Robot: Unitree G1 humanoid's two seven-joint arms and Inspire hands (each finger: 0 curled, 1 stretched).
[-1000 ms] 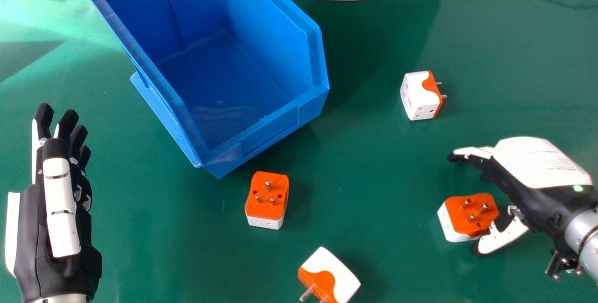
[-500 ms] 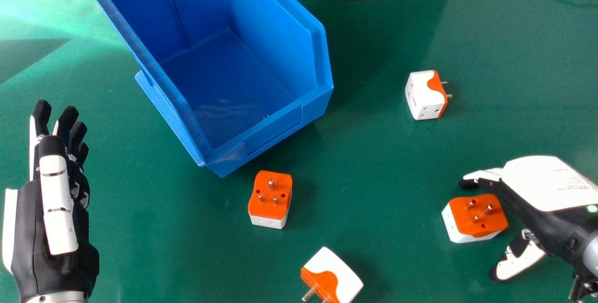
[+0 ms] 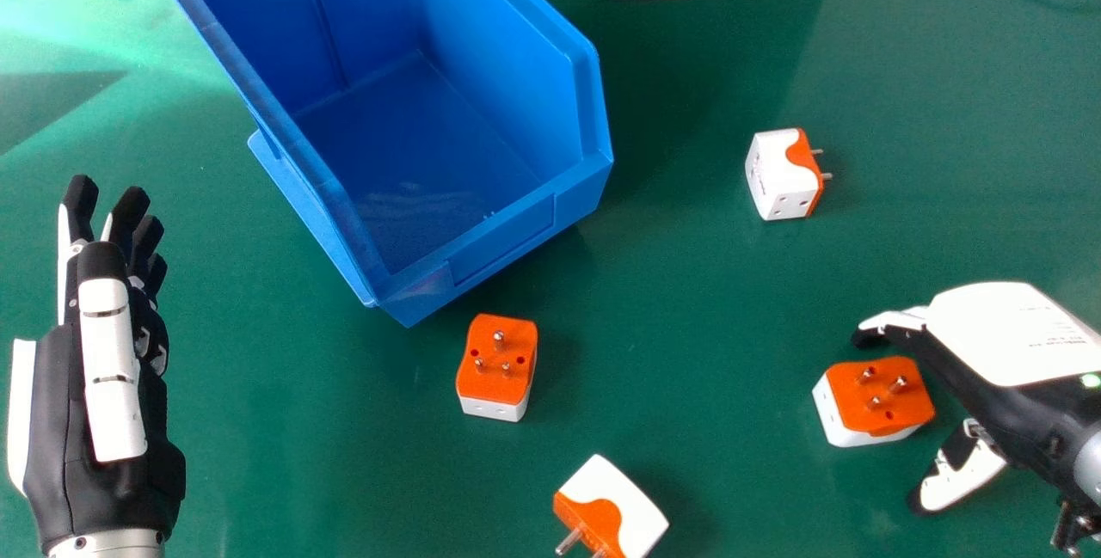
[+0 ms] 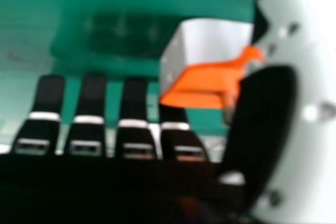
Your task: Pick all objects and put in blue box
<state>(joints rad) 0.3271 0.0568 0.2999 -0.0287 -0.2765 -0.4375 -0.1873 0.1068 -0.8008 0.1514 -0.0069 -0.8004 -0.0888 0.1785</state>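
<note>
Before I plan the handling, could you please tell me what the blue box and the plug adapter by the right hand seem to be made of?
The blue box looks like semi-gloss moulded plastic, given its even colour and soft sheen. The plug adapter seems smooth, rigid plastic, with crisp white and orange faces; its shiny grey pins are probably metal.

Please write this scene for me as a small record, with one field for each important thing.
container: blue box, no adapter inside
right adapter: orange and white plug adapter, pins up
middle adapter: second adapter, pins up, near the box
far adapter: third adapter, on its side
near adapter: fourth adapter, on its side
right hand: right hand, open, by the right adapter
left hand: left hand, open, left of the box
surface: green table
</note>
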